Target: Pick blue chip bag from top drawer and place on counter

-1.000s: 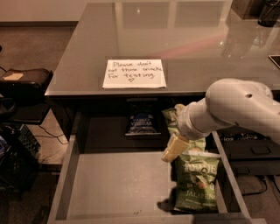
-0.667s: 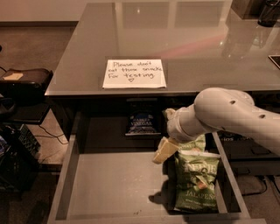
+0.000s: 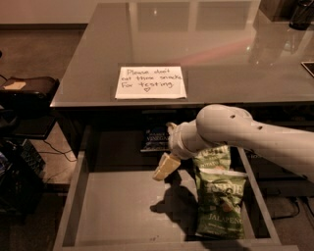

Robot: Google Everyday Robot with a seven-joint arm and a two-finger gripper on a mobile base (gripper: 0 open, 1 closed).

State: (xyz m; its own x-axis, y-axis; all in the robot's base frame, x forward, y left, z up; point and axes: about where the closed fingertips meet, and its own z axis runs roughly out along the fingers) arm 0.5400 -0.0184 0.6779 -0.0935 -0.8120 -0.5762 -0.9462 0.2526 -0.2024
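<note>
We see the gripper (image 3: 168,147) inside the drawer (image 3: 117,206), near its back wall. Its two pale fingers (image 3: 166,166) are spread well apart and hold nothing. One tip points toward seven o'clock over the bare drawer floor, and the other shows at twelve o'clock, just under the counter's edge.

The blue bag (image 3: 155,139) lies flat at the back of the drawer, just beside the gripper at its nine o'clock. Its pale lettering reads "VINEGAR". We cannot tell whether a finger touches it.

At four o'clock from the gripper lie two green bags. The far one (image 3: 213,158) is partly under the arm (image 3: 245,132). The near one (image 3: 221,203) reads "JALAPENO" and lies against the drawer's right wall. The arm comes in from three o'clock, thick and pale. Its shadow falls on the grey drawer floor.

Above the drawer, the glossy grey-brown counter (image 3: 221,63) mirrors pale window shapes. A white note (image 3: 150,82) lies near its front edge, handwritten: "Please don't eat these snacks, For testing", with a small heart. A dark object (image 3: 301,14) stands at the counter's one o'clock corner. At nine o'clock of the drawer, black gear (image 3: 27,93) and cables sit on a dim floor.
</note>
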